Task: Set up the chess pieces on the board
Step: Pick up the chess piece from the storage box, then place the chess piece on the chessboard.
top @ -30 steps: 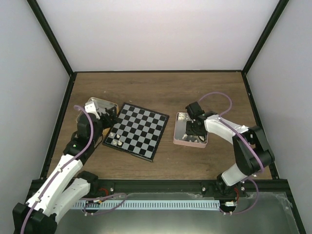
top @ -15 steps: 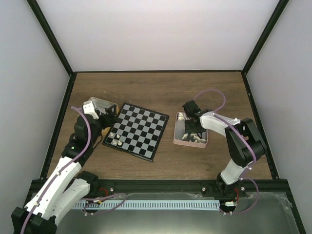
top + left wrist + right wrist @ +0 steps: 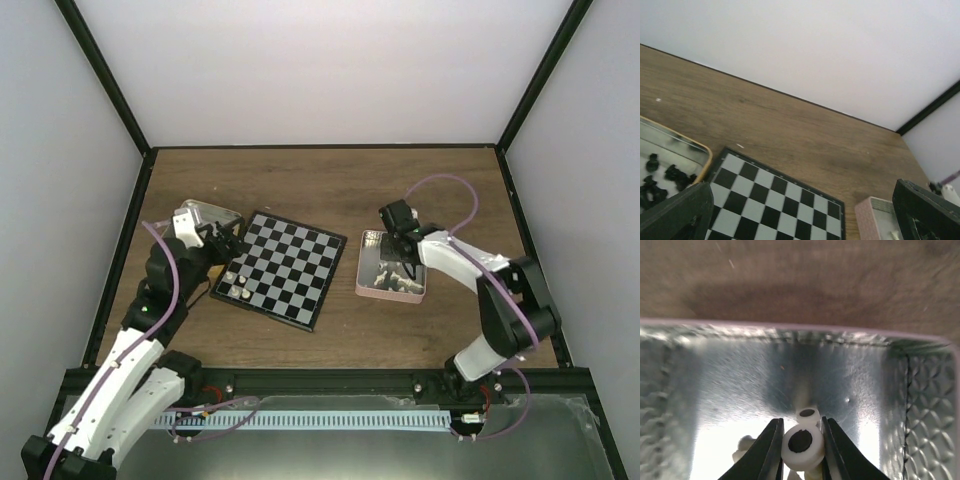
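The board (image 3: 283, 268) lies left of centre, with four cream-white chess pieces (image 3: 238, 289) on its near-left corner squares. My right gripper (image 3: 405, 260) is down inside the pink-rimmed tin (image 3: 368, 285). In the right wrist view it (image 3: 801, 452) is shut on a cream-white chess piece (image 3: 801, 445), whose round base with a dark centre faces the camera. Another white piece (image 3: 808, 414) lies just behind it. My left gripper (image 3: 226, 240) hovers open and empty at the board's left edge. Its fingers (image 3: 677, 215) stand wide apart over the board (image 3: 775, 200).
A tan-rimmed metal tin (image 3: 207, 214) holding black pieces (image 3: 675, 175) sits left of the board. The pink tin (image 3: 875, 217) holds more white pieces (image 3: 392, 280). Black frame posts and pale walls enclose the wooden table (image 3: 330, 185).
My right gripper has shifted slightly inside the pink tin, with its wrist swung a little. My left gripper has edged towards the board's left edge.
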Controlling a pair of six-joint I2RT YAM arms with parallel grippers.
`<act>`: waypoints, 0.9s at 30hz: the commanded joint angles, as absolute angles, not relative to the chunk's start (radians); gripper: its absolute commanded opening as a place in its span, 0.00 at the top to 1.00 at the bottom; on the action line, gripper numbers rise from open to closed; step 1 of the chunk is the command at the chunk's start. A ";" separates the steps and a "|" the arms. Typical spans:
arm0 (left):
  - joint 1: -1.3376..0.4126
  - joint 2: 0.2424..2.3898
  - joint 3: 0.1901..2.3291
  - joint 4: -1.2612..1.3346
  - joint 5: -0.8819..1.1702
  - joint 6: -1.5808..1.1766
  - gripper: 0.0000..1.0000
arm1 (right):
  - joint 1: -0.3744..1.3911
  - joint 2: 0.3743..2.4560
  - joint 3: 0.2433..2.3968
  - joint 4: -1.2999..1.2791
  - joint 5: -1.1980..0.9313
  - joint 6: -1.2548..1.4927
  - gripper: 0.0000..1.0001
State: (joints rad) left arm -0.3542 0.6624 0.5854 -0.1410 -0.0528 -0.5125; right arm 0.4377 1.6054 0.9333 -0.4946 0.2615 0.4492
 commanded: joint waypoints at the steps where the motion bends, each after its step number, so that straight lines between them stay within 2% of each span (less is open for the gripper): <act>1: -0.355 0.674 0.595 -0.078 0.107 -0.533 0.01 | 0.430 1.444 0.948 -0.434 0.235 0.565 0.85; 9: -0.392 0.706 0.532 0.074 0.215 -0.650 0.08 | 0.437 1.249 0.873 -0.211 -0.277 1.058 0.84; 11: -0.414 0.718 0.527 0.107 0.228 -0.686 0.09 | 0.456 1.233 0.852 -0.141 -0.348 1.156 0.84; 15: -0.491 0.766 0.526 0.191 0.244 -0.773 0.12 | 0.507 1.218 0.849 -0.066 -0.379 1.294 0.83; 21: -0.652 0.899 0.535 0.292 0.164 -0.787 0.18 | 0.569 1.190 0.791 0.054 -0.414 1.538 0.83; 27: -0.774 1.019 0.587 0.366 0.094 -0.793 0.26 | 0.578 1.194 0.772 0.132 -0.481 1.639 0.84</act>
State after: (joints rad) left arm -0.7189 0.9623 0.5350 0.2657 0.1490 -0.7811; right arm 0.5705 1.2003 0.7696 0.0357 -0.4160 1.5211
